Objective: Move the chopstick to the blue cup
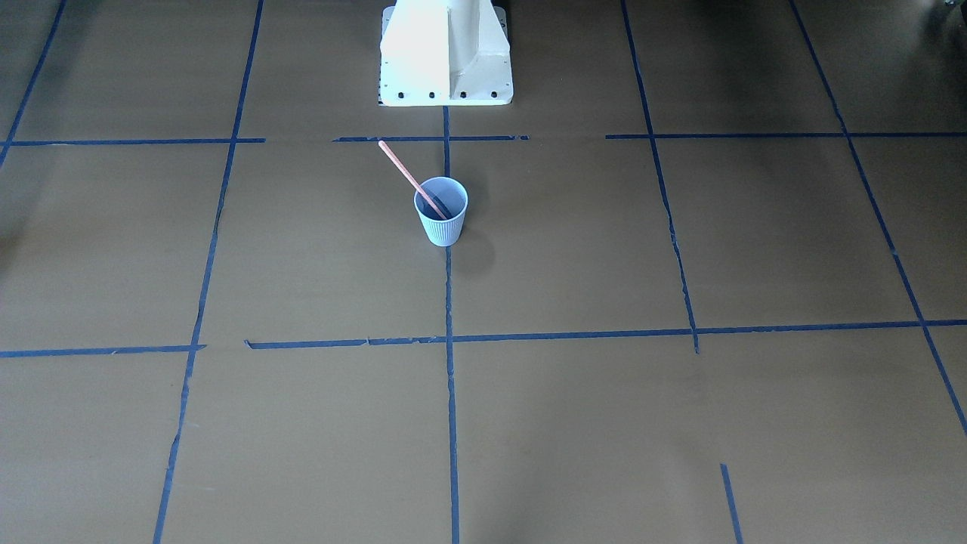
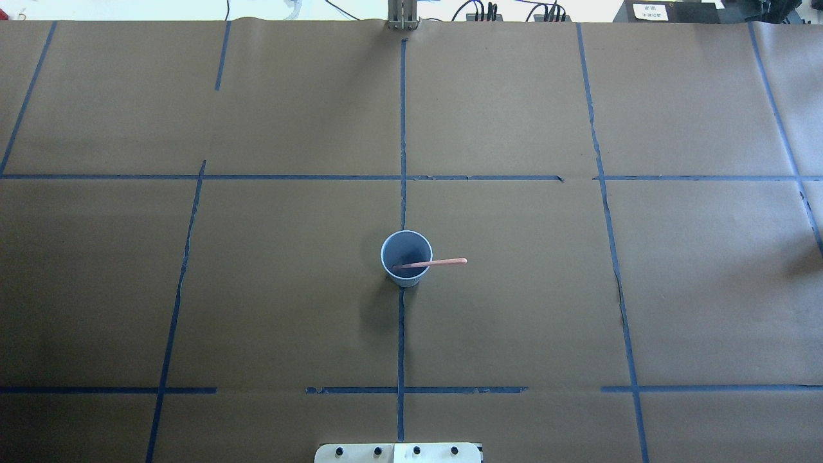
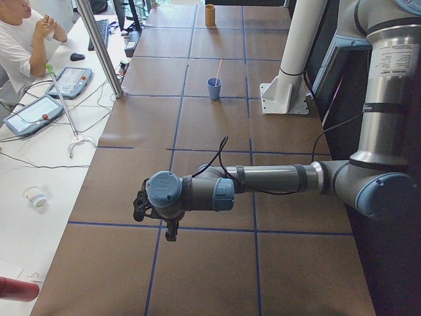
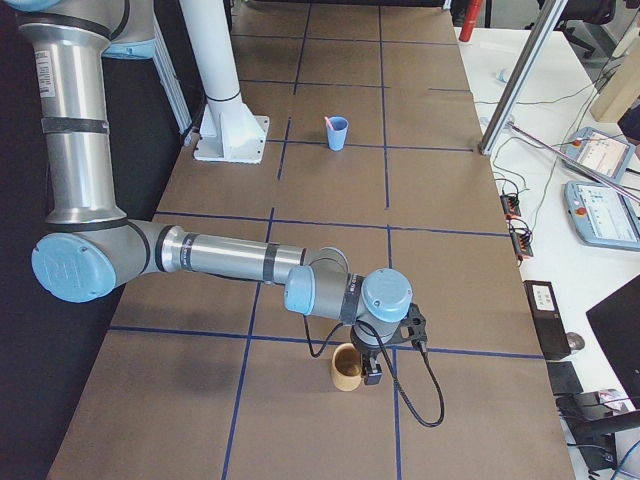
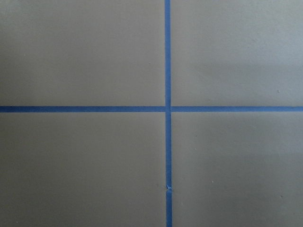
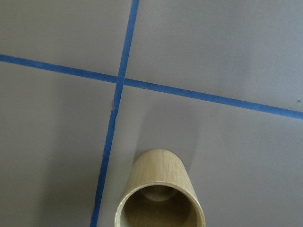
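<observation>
The blue cup (image 1: 442, 219) stands upright near the middle of the table, close to the robot's base. It also shows in the overhead view (image 2: 406, 247) and small in both side views (image 3: 214, 89) (image 4: 339, 133). The pinkish-red chopstick (image 1: 408, 177) leans inside it, its upper end sticking out over the rim toward the robot's right (image 2: 443, 262). My left gripper (image 3: 172, 232) hangs far from the cup at the table's left end. My right gripper (image 4: 372, 376) hangs at the table's right end. I cannot tell whether either is open or shut.
A bamboo cup (image 6: 161, 189) stands beside my right gripper (image 4: 346, 368). The white robot base (image 1: 446, 53) stands behind the blue cup. Blue tape lines cross the brown paper table. An operator and tablets (image 3: 72, 82) are beyond the far table edge.
</observation>
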Robot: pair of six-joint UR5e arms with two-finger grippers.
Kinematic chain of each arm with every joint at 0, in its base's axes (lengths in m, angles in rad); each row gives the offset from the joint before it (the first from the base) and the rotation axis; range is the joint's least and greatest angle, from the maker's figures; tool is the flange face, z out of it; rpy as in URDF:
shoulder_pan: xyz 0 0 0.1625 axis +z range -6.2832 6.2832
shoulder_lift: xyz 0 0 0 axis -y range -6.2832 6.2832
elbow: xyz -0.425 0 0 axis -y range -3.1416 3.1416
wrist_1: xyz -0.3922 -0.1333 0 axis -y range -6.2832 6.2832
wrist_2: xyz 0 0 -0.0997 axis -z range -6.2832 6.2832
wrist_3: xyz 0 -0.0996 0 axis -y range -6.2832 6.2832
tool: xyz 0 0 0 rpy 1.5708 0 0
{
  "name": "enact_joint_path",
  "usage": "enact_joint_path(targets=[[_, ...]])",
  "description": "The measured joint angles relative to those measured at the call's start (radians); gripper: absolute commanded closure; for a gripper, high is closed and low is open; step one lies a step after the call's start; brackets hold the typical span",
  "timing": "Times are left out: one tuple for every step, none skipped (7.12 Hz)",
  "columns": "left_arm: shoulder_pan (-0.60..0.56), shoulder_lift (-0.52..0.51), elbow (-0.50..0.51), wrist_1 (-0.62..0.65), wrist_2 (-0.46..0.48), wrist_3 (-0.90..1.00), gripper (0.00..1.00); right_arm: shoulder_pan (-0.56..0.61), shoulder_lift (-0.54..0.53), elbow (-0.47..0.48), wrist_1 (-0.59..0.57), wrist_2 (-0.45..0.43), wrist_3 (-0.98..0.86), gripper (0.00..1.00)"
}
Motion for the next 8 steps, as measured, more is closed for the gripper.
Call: enact_joint_path(targets=[[0.001,0.023,-0.009,-0.003,0.000,0.003,0.00,-0.007,0.009,-0.008,0.000,-0.003,-0.001,0.00],[0.001,0.031,-0.022,-0.005,-0.001,0.004,0.00,-0.014,0.021,-0.021,-0.001,-0.005,-0.002,0.00],[0.000,0.035,-0.032,-0.006,0.000,0.004,0.00,-0.017,0.029,-0.029,-0.001,-0.006,-0.002,0.00],[0.000,0.049,-0.051,-0.007,0.002,0.005,0.00,-0.019,0.033,-0.032,-0.001,-0.008,-0.003,0.00],[0.001,0.078,-0.095,-0.007,0.006,0.007,0.00,-0.020,0.037,-0.034,-0.002,-0.008,-0.002,0.00],[0.002,0.106,-0.147,-0.007,0.009,0.010,0.00,-0.021,0.043,-0.041,-0.002,-0.008,-0.002,0.00],[0.003,0.122,-0.187,-0.007,0.012,0.011,0.00,-0.022,0.053,-0.057,-0.002,-0.008,-0.002,0.00],[0.003,0.123,-0.204,-0.006,0.019,0.011,0.00,-0.023,0.060,-0.073,-0.001,-0.008,-0.003,0.00]])
